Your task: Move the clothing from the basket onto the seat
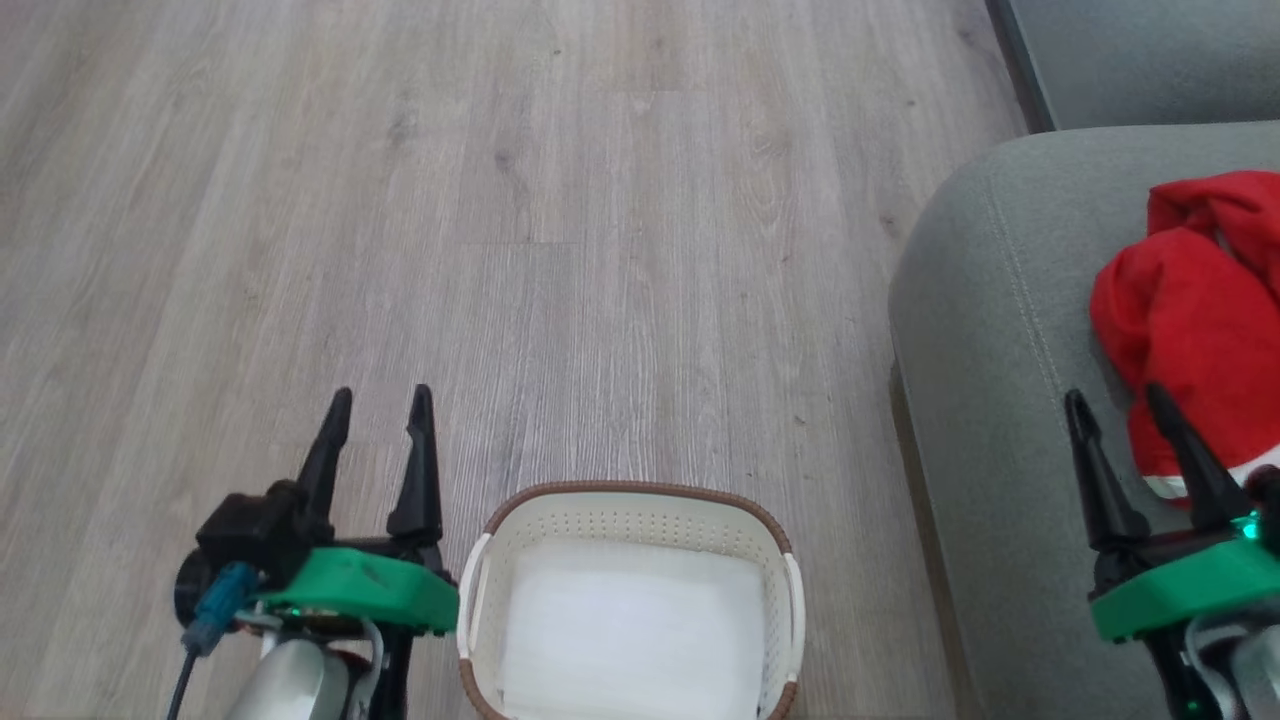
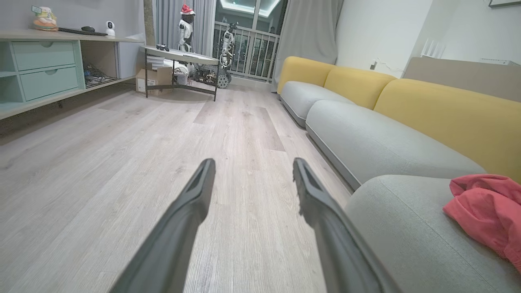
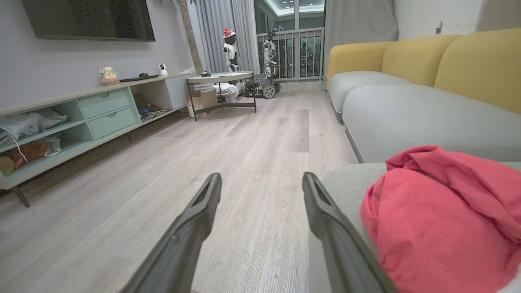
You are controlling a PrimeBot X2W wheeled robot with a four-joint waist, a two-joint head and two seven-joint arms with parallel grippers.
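Observation:
The red clothing (image 1: 1195,320) lies bunched on the grey-green seat (image 1: 990,330) at the right; it also appears as clothing (image 2: 488,211) and clothing (image 3: 439,219) on the seat (image 2: 407,228) and seat (image 3: 342,187). The cream basket (image 1: 630,500) stands on the floor at the bottom centre, with just a flat white sheet inside. My left gripper (image 1: 380,405) hangs open over the floor left of the basket, nothing between its fingers. My right gripper (image 1: 1115,400) is open above the seat, its fingertips beside the clothing's near edge. The same open fingers show as left gripper (image 2: 252,162) and right gripper (image 3: 260,177).
Pale wood floor (image 1: 500,200) stretches ahead. A long sofa with yellow backs (image 2: 447,110) runs along the right. A low shelf unit (image 3: 93,114) lines the left wall, and a small table (image 3: 222,79) stands far back near two robot figures.

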